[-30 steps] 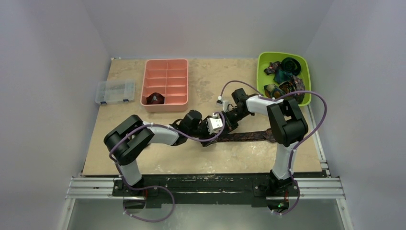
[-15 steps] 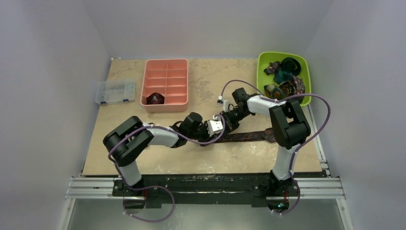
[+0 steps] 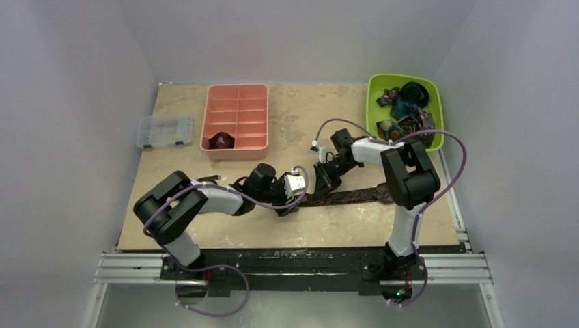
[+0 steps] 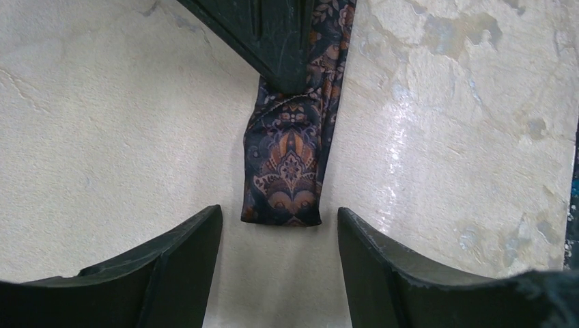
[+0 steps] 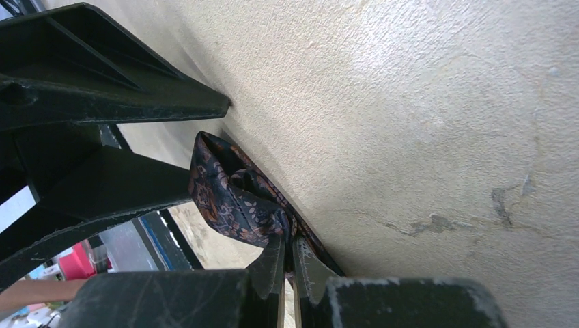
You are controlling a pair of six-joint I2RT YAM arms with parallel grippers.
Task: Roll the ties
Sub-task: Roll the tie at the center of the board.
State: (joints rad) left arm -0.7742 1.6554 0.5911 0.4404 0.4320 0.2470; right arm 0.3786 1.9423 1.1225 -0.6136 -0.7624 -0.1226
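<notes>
here, pink tray [image 3: 251, 116] with one rolled tie [image 3: 221, 141], green bin [image 3: 372, 96] of ties [image 3: 407, 109]

Table [image 3: 300, 116] under tie [image 3: 348, 196], tray [image 3: 246, 152], bin [image 3: 370, 102], box [image 3: 164, 130]

A salmon-pink compartment tray [image 3: 252, 116] is seen at the far side of a mottled beige table [image 3: 293, 109], with a clear lidded organiser box [image 3: 164, 130] set near its left. A lime-green bin [image 3: 403, 77] is placed at the far right corner, and a metal rail [image 3: 293, 268] is fixed along the near edge.

Top camera looks down; both wrist cameras (close) share tie [image 4: 287, 171].
</notes>
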